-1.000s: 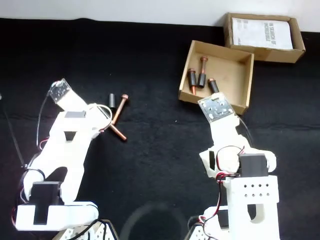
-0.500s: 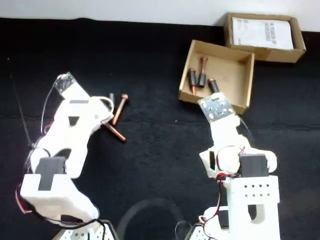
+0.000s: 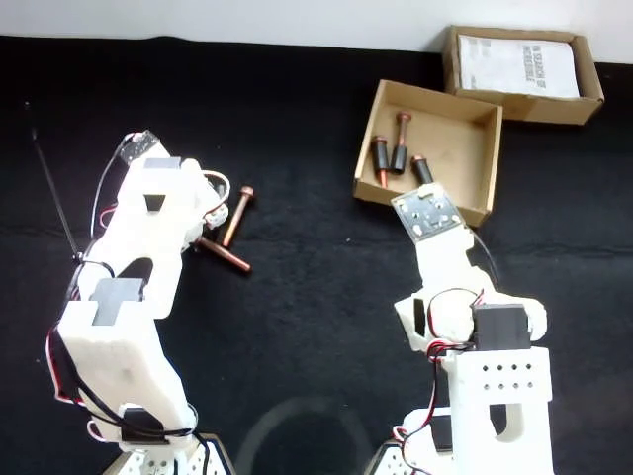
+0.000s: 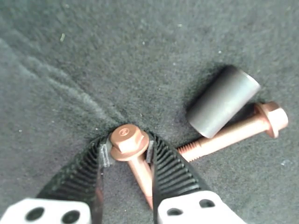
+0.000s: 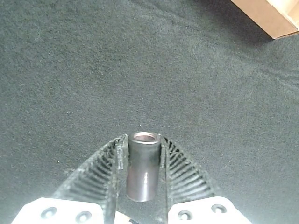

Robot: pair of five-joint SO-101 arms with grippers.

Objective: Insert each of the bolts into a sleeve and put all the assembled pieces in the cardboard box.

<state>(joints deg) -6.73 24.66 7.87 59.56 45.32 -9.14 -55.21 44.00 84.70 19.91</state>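
Left wrist view has the left gripper (image 4: 129, 145) with ribbed fingers (image 4: 170, 163) pinching a smooth copper bolt (image 4: 126, 139) by its hexagonal head alone, so the threaded shank could pivot or slip, while the right gripper (image 5: 142, 142) clamps a slick dark cylindrical sleeve (image 5: 143, 172) over the felt-like desk (image 5: 70, 70), near the cardboard box (image 5: 268, 16).

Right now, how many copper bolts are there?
5 bolts. Three sit sleeved in the cardboard box; one lies on the table; the left claw holds one. The arm might hide more.
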